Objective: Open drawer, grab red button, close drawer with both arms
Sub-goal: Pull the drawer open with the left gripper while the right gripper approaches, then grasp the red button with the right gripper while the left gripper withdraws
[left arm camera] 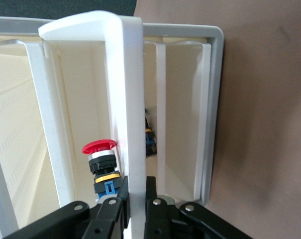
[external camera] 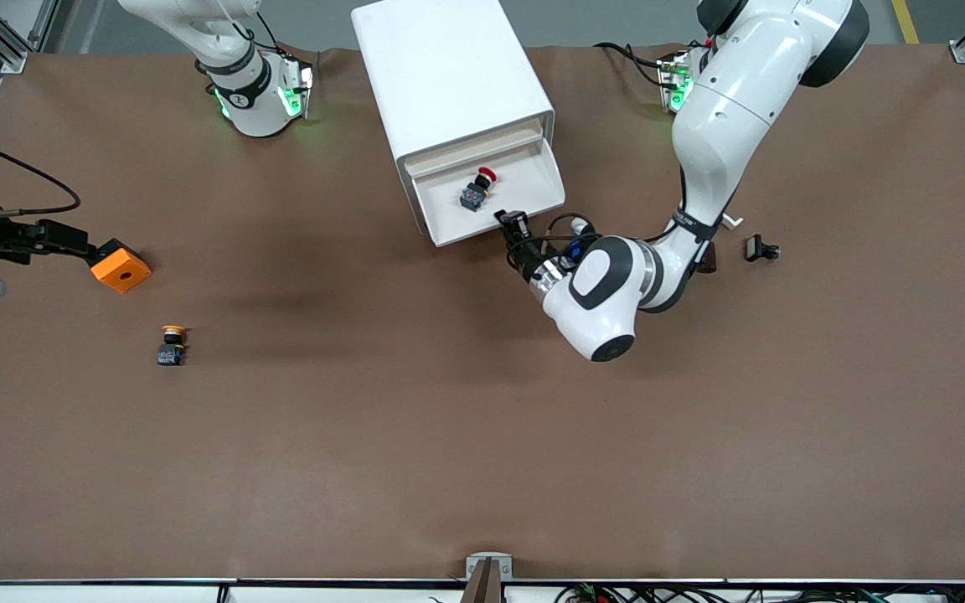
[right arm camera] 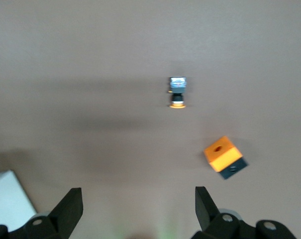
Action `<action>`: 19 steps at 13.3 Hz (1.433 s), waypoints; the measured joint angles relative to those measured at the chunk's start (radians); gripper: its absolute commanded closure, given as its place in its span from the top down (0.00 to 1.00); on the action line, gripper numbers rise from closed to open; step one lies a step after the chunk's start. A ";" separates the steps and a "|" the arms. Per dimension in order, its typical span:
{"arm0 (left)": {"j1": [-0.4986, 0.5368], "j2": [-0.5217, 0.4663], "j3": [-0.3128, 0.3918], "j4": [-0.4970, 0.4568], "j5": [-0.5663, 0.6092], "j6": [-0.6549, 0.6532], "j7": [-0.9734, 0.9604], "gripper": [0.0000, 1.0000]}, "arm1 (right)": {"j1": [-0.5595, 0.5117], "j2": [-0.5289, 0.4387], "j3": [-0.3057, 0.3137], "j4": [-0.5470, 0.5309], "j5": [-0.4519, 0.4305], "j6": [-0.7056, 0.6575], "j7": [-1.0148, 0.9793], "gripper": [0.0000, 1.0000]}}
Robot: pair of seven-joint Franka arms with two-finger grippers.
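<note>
White, the cabinet has its drawer pulled out, and the left gripper is clamped on the drawer's front panel. The red-capped button lies inside that drawer. The right gripper waits with fingers spread, high over the table.

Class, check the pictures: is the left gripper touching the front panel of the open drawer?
Touching. In the left wrist view the left gripper has a finger on either side of the drawer front panel, clamped against it.

right hand spread wide | yellow-capped button | orange cube near
</note>
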 measured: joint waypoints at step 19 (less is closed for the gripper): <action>0.150 -0.064 0.041 0.218 0.414 0.117 0.314 1.00 | 0.819 0.163 0.027 -0.011 0.034 0.352 1.444 1.00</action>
